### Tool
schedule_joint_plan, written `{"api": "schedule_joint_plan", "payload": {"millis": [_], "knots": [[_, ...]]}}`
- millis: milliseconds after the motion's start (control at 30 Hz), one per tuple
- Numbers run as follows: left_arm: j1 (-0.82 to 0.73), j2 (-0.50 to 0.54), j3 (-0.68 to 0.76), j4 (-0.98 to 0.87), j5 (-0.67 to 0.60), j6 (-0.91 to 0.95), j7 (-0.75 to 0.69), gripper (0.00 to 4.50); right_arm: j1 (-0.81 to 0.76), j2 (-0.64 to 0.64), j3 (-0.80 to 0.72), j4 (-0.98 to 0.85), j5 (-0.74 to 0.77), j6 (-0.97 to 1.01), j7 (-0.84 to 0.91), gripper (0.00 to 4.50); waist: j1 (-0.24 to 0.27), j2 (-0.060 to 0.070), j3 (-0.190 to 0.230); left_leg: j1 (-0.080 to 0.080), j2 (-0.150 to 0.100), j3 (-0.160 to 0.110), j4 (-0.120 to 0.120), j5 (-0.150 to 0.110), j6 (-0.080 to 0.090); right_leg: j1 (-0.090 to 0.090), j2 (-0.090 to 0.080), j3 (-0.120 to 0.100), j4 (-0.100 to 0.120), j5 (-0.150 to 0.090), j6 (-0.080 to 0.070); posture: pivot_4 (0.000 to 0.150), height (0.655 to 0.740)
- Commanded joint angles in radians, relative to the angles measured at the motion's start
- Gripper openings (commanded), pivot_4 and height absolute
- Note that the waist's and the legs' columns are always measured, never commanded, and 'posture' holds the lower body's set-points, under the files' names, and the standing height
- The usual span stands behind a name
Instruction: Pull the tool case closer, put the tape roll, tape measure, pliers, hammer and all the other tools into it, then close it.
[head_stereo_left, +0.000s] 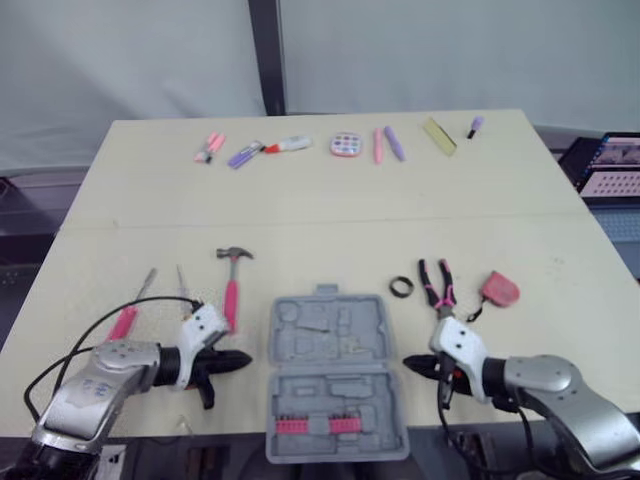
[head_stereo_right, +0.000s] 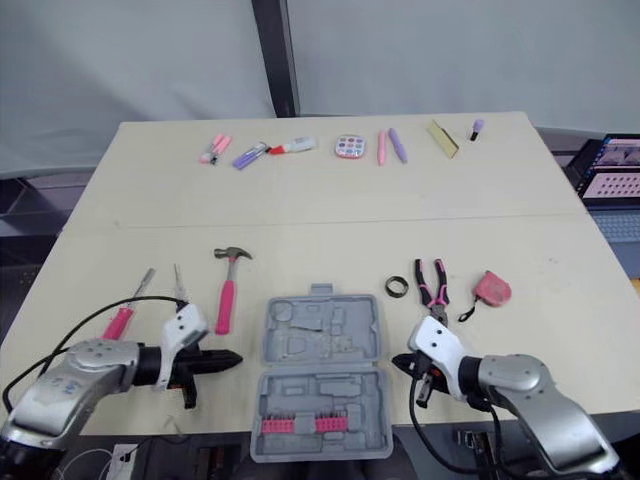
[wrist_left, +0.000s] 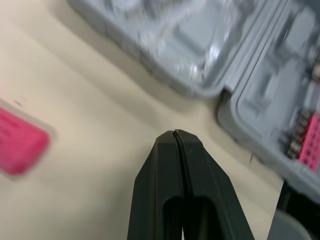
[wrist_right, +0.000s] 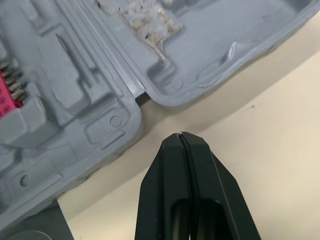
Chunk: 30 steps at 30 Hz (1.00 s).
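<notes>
your left gripper (head_stereo_left: 240, 360) and right gripper (head_stereo_left: 412, 364), black fingers pressed together and empty, flank the open grey moulded plastic tool case (head_stereo_left: 330, 395) at lower centre, seemingly posed to draw it nearer; pink-handled steel hammer (head_stereo_left: 232, 285) and pink-gripped pliers (head_stereo_left: 437, 283) wait unpacked at its upper left and upper right.

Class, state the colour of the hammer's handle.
Pink, on the steel-headed hammer; clearest in the left eye view.

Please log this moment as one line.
tool case open, at near edge | left gripper shut, beside case | right gripper shut, beside case | hammer, pliers on table
</notes>
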Motion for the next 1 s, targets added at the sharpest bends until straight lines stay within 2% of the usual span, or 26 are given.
{"api": "schedule_joint_plan", "payload": {"millis": [33, 267, 300, 367, 433, 600, 1000], "knots": [[0.054, -0.036, 0.112, -0.076, -0.088, -0.084, -0.020, 0.00, 0.031, 0.006, -0.066, -0.042, 0.028, -0.050, 0.000, 0.03, 0.000, 0.000, 0.000, 0.000, 0.000, 0.000, 0.000, 0.000, 0.000, 0.000, 0.000, 0.000, 0.000, 0.000, 0.000, 0.150, 0.7400], [0.248, -0.112, 0.263, -0.134, -0.127, -0.260, -0.022, 0.00, 0.126, 0.031, -0.189, -0.045, 0.116, -0.109, 0.037, 0.03, -0.001, 0.000, 0.000, 0.000, 0.000, 0.001, 0.000, 0.000, 0.000, 0.001, 0.000, 0.000, -0.003, 0.000, 0.000, 0.150, 0.7400], [0.277, -0.116, 0.278, -0.136, -0.121, -0.283, -0.023, 0.26, 0.135, 0.029, -0.201, -0.043, 0.136, -0.106, 0.048, 0.26, -0.001, 0.000, 0.000, 0.000, 0.000, 0.001, -0.001, 0.000, 0.000, 0.002, 0.000, 0.000, -0.003, 0.000, 0.000, 0.150, 0.7400], [0.335, -0.125, 0.305, -0.131, -0.111, -0.338, -0.033, 0.87, 0.148, 0.026, -0.216, -0.039, 0.161, -0.103, 0.064, 0.87, 0.000, 0.000, 0.000, 0.001, 0.001, 0.001, 0.000, 0.000, 0.000, 0.003, 0.001, -0.001, -0.004, 0.000, 0.000, 0.150, 0.7400], [0.380, -0.131, 0.321, -0.115, -0.099, -0.396, -0.046, 1.79, 0.160, 0.020, -0.228, -0.036, 0.184, -0.101, 0.084, 1.79, 0.000, 0.000, 0.000, 0.001, 0.001, 0.001, 0.000, 0.000, 0.000, 0.004, 0.001, -0.001, -0.007, 0.000, 0.000, 0.150, 0.7400], [0.476, -0.151, 0.349, -0.099, -0.105, -0.503, -0.085, 4.41, 0.201, 0.000, -0.248, -0.023, 0.187, -0.153, 0.133, 4.36, 0.012, 0.000, 0.000, 0.003, 0.001, 0.000, -0.001, -0.001, 0.001, 0.011, 0.001, -0.001, -0.014, 0.000, 0.000, 0.150, 0.7400], [0.514, -0.138, 0.351, -0.102, -0.117, -0.546, -0.110, 4.47, 0.246, -0.001, -0.266, 0.007, 0.168, -0.246, 0.143, 4.44, 0.022, 0.000, 0.000, 0.004, 0.002, 0.000, 0.000, -0.001, 0.002, 0.014, 0.001, -0.002, -0.018, 0.000, 0.000, 0.150, 0.7400]]}}
